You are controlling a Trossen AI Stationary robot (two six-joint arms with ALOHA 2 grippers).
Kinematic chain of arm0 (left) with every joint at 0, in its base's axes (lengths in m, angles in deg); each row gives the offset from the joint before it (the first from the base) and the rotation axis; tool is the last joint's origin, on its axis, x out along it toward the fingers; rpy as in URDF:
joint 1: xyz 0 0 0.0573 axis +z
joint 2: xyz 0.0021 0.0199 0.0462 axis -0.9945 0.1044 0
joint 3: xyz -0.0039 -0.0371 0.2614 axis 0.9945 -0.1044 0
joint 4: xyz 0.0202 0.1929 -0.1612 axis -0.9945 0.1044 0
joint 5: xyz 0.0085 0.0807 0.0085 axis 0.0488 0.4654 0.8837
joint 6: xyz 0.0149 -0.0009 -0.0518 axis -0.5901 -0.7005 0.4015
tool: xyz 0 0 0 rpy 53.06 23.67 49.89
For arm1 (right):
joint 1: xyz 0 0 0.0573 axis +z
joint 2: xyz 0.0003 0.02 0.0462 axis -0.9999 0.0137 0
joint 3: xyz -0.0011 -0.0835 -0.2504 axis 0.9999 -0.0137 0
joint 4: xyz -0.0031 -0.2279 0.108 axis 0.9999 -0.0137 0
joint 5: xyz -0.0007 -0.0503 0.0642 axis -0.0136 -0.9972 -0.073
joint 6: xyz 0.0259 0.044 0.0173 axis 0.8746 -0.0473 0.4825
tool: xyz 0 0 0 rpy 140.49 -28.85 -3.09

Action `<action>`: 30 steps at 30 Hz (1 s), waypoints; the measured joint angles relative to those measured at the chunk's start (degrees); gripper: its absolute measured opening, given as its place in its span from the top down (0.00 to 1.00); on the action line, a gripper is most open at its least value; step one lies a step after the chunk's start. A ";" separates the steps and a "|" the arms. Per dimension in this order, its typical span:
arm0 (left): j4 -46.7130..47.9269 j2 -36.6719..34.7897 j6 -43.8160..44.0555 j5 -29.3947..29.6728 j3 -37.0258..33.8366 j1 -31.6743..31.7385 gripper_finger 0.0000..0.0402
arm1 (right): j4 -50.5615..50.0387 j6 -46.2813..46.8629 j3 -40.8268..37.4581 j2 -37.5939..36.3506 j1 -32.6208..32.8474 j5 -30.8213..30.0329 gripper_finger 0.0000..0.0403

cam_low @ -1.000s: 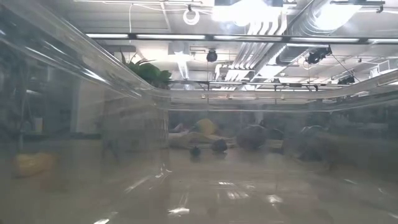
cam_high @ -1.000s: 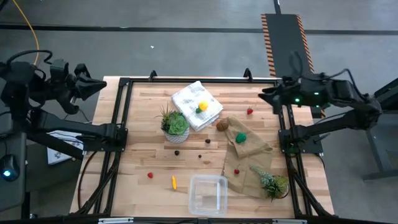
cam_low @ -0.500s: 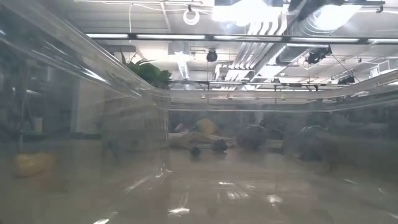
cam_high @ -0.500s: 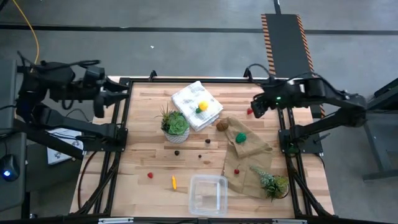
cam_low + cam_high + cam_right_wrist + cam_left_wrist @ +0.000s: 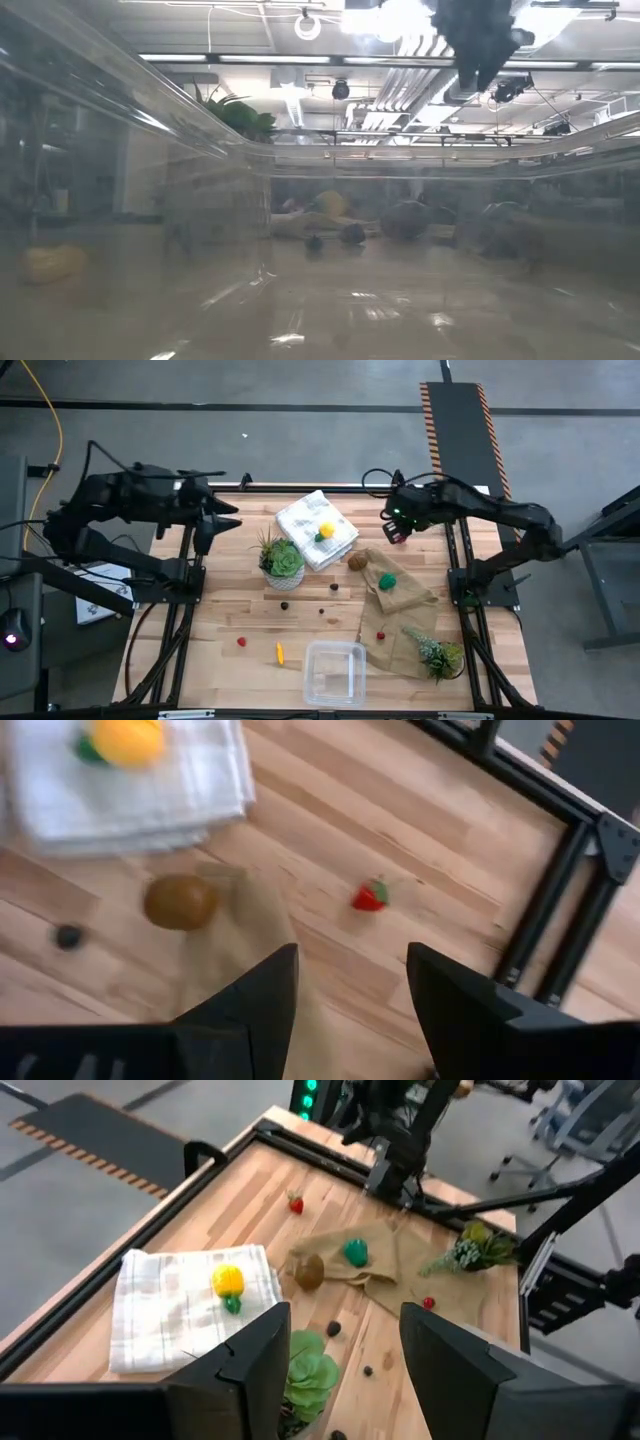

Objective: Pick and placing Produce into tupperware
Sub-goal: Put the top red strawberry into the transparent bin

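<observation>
**Clear tupperware bare; both arms now in over the far end of table**

Clear plastic tupperware (image 5: pixel 335 672) sits at near edge, nothing in it, just beside crumpled brown paper bag (image 5: pixel 398 615) — touching or not, can't tell. Low view looks out through its wall.

Produce all outside the box:
- lemon (image 5: pixel 326 531) on folded white cloth (image 5: pixel 316 528)
- kiwi ball (image 5: pixel 357 561) at bag's far edge
- green broccoli piece (image 5: pixel 387 581) on bag
- strawberry (image 5: pixel 369 896) on bare wood near far right rail
- red berries (image 5: pixel 241 642), (image 5: pixel 380 635); dark berries (image 5: pixel 284 604), (image 5: pixel 333 587)
- orange stick (image 5: pixel 280 652) just beside box's left

Vs 0.5 s ago: L gripper (image 5: pixel 222 522) has swung from outside the left rail to just inside it, level w/ the potted succulent (image 5: pixel 280 559). R gripper (image 5: pixel 393 532) has moved in from the right rail twd the cloth — now abt over the strawberry, which high view now barely shows. R arm also newly visible at top of low view. Produce, cloth, bag, 2nd succulent (image 5: pixel 438 653) unmoved.

Jaws: L fingers (image 5: pixel 255 1355) apart, holding nothing. R fingers (image 5: pixel 262 990) apart too, nothing betw them, wood below.
</observation>
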 joint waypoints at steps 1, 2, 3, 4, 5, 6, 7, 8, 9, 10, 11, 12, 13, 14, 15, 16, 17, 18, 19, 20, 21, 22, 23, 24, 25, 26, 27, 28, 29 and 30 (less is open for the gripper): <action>-0.01 0.51 -0.02 -0.32 0.00 0.00 0.55 | -0.35 -1.42 0.00 0.96 -1.00 0.70 0.55; -0.01 1.01 -0.02 -0.84 0.00 0.00 0.55 | -0.39 -2.74 0.00 1.87 -2.10 1.70 0.55; -0.01 1.47 -0.04 -1.33 0.00 0.00 0.55 | -0.42 -3.99 0.00 2.69 -3.26 2.79 0.55; -0.01 1.92 -0.04 -1.87 0.00 0.00 0.55 | -0.44 -5.16 0.00 3.37 -4.56 3.68 0.55; -0.01 2.25 -0.04 -2.44 0.00 0.00 0.55 | -0.40 -6.26 0.00 3.98 -5.87 4.37 0.55; 0.01 2.60 -0.05 -2.90 0.00 0.00 0.55 | -0.33 -7.39 0.00 4.51 -7.14 4.81 0.55; -0.01 2.82 -0.07 -3.40 0.00 0.00 0.55 | -0.15 -8.34 0.00 4.89 -8.53 5.56 0.55; -0.01 3.03 -0.07 -3.89 0.00 0.00 0.55 | 0.12 -9.27 0.00 5.13 -10.08 6.40 0.55; -0.01 3.16 -0.09 -4.32 0.00 0.00 0.55 | 0.49 -10.10 0.00 5.20 -11.61 7.22 0.55; -0.01 3.30 -0.11 -4.73 0.00 0.00 0.55 | 1.04 -10.65 0.00 5.19 -13.19 8.04 0.55; 0.00 3.39 -0.14 -5.14 0.00 0.00 0.55 | 1.72 -10.86 0.00 5.18 -14.71 8.55 0.55; 0.01 3.41 -0.19 -5.50 0.00 0.00 0.55 | 2.16 -10.89 0.00 5.17 -16.15 9.17 0.55; 0.01 3.42 -0.20 -5.73 0.00 0.00 0.55 | 2.26 -10.85 0.00 5.12 -17.49 9.32 0.55; 0.01 3.42 -0.20 -5.80 0.00 0.00 0.55 | 2.18 -10.63 0.00 5.03 -18.60 9.33 0.55; 0.01 3.40 -0.20 -5.81 0.00 0.00 0.55 | 2.13 -10.57 0.00 4.93 -19.43 9.31 0.55; 0.03 3.40 -0.16 -5.81 0.00 0.00 0.55 | 2.16 -10.55 0.00 4.91 -19.98 9.28 0.55; 0.07 3.40 -0.06 -5.81 0.00 0.00 0.55 | 2.39 -10.59 -0.06 4.91 -20.41 9.28 0.55; 0.11 3.40 -0.04 -5.81 0.00 0.00 0.55 | 3.51 -10.61 -0.67 4.87 -20.73 9.31 0.55; 0.26 3.40 -0.02 -5.81 0.00 0.00 0.55 | 4.89 -10.57 -1.94 4.61 -20.89 9.48 0.55; 0.44 3.40 -0.02 -5.80 0.00 0.00 0.55 | 6.31 -10.49 -3.96 4.13 -21.05 10.37 0.55; 0.51 3.40 -0.02 -5.80 0.00 0.00 0.55 | 7.60 -10.44 -6.36 3.55 -21.30 11.66 0.55; 0.49 3.40 -0.02 -5.79 0.00 0.00 0.55 | 9.28 -10.37 -9.14 2.79 -21.55 12.90 0.55; 0.49 3.40 -0.02 -5.77 0.00 0.00 0.55 | 10.91 -9.93 -11.88 2.06 -21.64 13.92 0.55; 0.47 3.40 -0.02 -5.77 0.00 0.00 0.55 | 12.20 -9.32 -14.44 1.29 -21.66 14.49 0.55; 0.47 3.40 -0.01 -5.77 0.00 0.00 0.55 | 13.22 -8.96 -17.10 0.46 -21.72 14.67 0.55; 0.47 3.40 -0.01 -5.74 0.00 0.00 0.55 | 14.38 -8.48 -19.68 -0.46 -21.93 14.64 0.55; 0.47 3.40 0.00 -5.74 0.00 0.00 0.55 | 15.57 -7.62 -22.11 -1.35 -22.05 14.95 0.55; 0.47 3.40 0.00 -5.74 0.00 0.00 0.55 | 17.29 -6.68 -24.52 -2.18 -22.22 15.89 0.55; 0.47 3.40 0.02 -5.72 0.00 0.00 0.55 | 19.13 -5.69 -26.84 -2.93 -22.33 17.26 0.55; 0.47 3.40 0.06 -5.72 0.00 0.00 0.55 | 20.80 -4.71 -28.98 -3.58 -22.36 18.74 0.55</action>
